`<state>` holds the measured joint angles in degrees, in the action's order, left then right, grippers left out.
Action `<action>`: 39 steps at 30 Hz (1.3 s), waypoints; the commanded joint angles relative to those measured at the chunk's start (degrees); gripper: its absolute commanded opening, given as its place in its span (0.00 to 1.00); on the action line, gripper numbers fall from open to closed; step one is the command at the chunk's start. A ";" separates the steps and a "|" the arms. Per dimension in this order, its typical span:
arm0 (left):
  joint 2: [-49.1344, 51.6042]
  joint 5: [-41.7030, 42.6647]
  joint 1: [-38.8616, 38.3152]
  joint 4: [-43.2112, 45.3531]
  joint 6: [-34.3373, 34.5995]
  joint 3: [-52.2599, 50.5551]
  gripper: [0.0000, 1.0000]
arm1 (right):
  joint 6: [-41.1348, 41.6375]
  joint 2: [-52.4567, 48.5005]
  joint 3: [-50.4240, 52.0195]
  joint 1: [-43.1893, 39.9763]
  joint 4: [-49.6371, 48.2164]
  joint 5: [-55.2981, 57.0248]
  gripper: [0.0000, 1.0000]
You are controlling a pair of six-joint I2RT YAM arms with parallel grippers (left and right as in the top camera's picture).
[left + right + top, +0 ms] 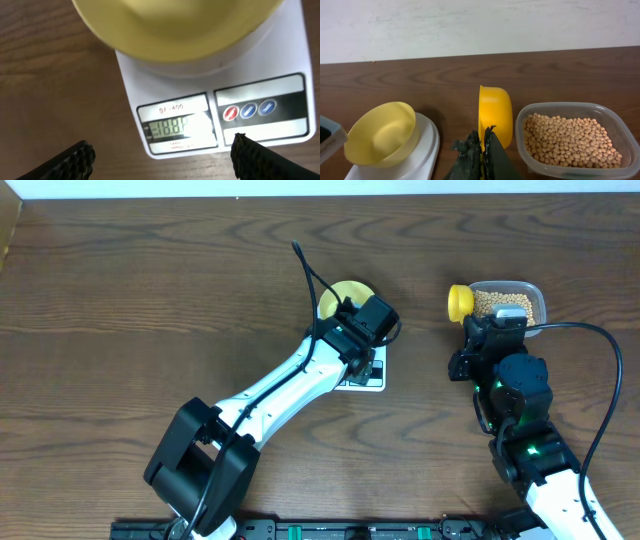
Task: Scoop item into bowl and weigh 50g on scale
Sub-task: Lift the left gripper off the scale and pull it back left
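Beans (pixel 570 140) lay in the tub (pixel 623 131), right pincer (pixel 482 150) clamped on the scoop (pixel 495 112), best a shallow, level dip, while left pincer (pixel 162 147) gaped wide over the scale (pixel 260 75).

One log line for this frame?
left tool: open, over scale display | right tool: shut on scoop, beside bean tub | bowl: on scale, empty
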<state>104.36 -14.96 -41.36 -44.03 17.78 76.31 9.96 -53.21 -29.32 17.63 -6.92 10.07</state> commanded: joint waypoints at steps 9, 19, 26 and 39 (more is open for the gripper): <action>-3.34 5.57 -0.13 -1.99 -3.19 -0.35 0.89 | -0.83 -0.04 -0.94 -0.07 -0.11 -0.13 0.01; -12.94 18.12 4.61 -2.19 -15.54 -0.35 0.89 | -0.83 -0.04 -0.94 -0.07 -0.09 -0.11 0.01; -16.44 25.18 14.01 -4.55 -23.19 -0.35 0.89 | -0.83 -0.04 -0.94 -0.07 -0.09 -0.11 0.01; -16.59 28.15 17.57 -4.98 -26.34 -0.35 0.89 | -0.83 -0.04 -0.94 -0.09 0.13 -0.09 0.01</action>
<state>88.82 12.75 -24.01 -48.86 -7.38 76.31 9.96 -53.21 -29.32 17.63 -6.87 10.04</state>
